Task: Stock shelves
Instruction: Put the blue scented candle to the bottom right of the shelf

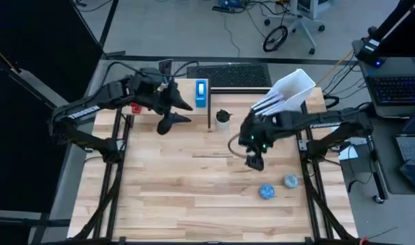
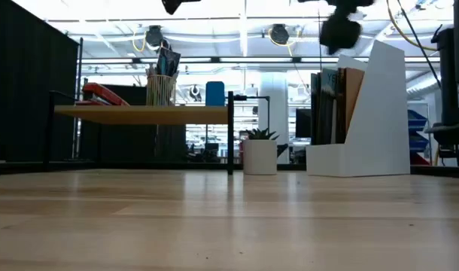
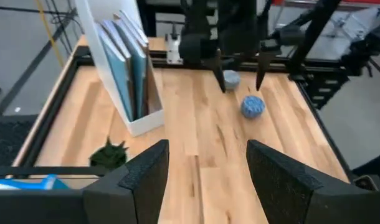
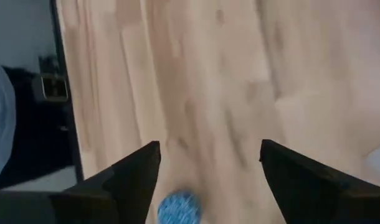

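Light-wood plank shelf (image 2: 143, 114) on black metal legs, smooth white file holder (image 2: 372, 120), matt wood tabletop (image 1: 207, 197)

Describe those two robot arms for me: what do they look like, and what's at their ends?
Both arms are dark, nearly black, jointed machines mounted on black frames at the table's sides. Small green lights glow near the right arm's wrist. Each ends in a two-finger claw: the left claw and right claw have broad, flat, matte black fingers.

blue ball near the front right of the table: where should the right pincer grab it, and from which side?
Across the middle of the blue ball, coming straight down. It is round and sits free on the bare table, the grey ball apart from it. The right pincer hangs open nearby.
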`<state>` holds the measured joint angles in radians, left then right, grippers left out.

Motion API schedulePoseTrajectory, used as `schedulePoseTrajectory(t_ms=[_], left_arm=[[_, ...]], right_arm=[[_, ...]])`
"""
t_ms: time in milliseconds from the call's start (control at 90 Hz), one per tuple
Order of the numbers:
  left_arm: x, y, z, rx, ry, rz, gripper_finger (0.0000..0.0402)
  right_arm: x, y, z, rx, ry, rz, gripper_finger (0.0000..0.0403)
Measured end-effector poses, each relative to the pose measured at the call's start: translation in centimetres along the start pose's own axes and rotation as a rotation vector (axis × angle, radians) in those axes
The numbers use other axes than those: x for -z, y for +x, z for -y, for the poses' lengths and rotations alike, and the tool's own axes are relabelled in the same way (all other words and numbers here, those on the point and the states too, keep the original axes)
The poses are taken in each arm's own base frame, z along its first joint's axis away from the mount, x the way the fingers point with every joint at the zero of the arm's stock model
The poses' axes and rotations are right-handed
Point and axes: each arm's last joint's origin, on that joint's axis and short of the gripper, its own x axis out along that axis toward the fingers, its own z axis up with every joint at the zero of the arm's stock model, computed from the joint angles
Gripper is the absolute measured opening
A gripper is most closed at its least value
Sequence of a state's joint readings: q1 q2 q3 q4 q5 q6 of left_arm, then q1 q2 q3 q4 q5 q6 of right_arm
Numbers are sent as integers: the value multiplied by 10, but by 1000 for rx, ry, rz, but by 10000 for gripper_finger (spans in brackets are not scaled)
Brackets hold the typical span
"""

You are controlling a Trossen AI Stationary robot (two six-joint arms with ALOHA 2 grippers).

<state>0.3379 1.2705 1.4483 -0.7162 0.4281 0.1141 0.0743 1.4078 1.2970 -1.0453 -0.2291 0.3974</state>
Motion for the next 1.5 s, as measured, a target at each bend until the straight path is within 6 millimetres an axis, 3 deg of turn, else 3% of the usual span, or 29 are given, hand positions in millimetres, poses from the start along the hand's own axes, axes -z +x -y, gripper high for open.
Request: schedulePoseTrajectory(t_ms=[344,533,756,956,1178,1500], left_arm=[[2,4,11,10,-72,-39,200],[2,5,11,1,-94,-39,200],[3,5,11,-2,-99,-45,200],[3,5,10,-34,-98,-46,200],[3,5,10,-39,-97,-46,200],[3,5,10,-42,-97,-48,200]], right_arm=[[76,65,-29,65,28,-293,282],[103,83,-44,121,26,-255,282],[111,86,-52,161,18,-184,282],[105,88,-60,78,-103,-117,282],[97,90,-67,20,-75,-24,283],[107,89,-62,115,-23,-87,336]])
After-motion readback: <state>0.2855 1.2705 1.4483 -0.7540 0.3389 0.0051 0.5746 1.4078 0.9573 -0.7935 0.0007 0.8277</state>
